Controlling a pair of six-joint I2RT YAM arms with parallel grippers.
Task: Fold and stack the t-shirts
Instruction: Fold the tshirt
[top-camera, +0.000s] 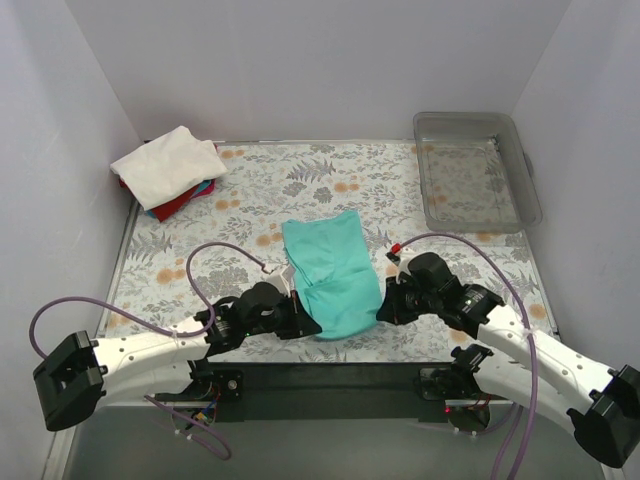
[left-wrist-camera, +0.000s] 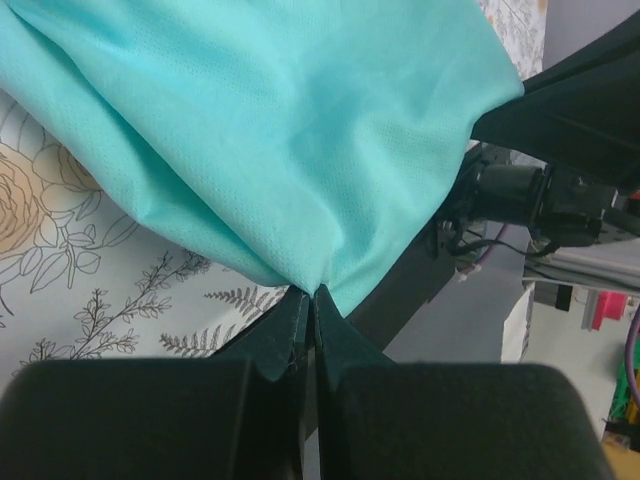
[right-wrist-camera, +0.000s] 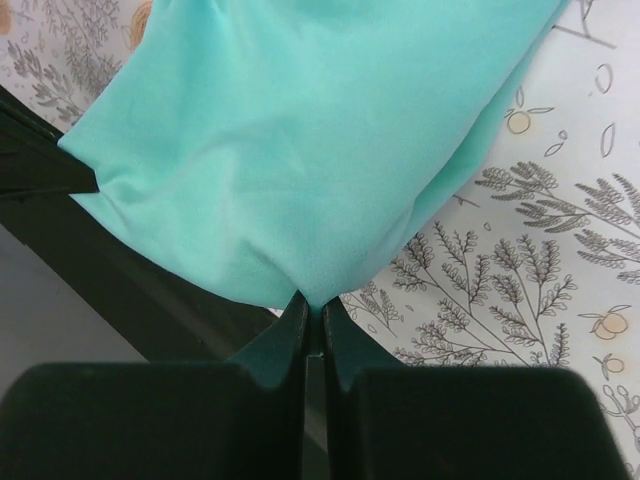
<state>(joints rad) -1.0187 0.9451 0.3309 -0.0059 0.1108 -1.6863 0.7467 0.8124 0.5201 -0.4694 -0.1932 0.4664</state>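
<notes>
A teal t-shirt, partly folded, lies on the floral table just in front of my two arms, close to the near edge. My left gripper is pressed together, pinching the shirt's near left corner. My right gripper is likewise clamped on its near right corner. At far left sits a pile of folded shirts, white on top, red and blue beneath. A clear grey tray stands at far right

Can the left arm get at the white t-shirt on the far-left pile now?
Probably not yet: the left claw is shut on the teal t-shirt, though nothing lies between it and the white t-shirt.
</notes>
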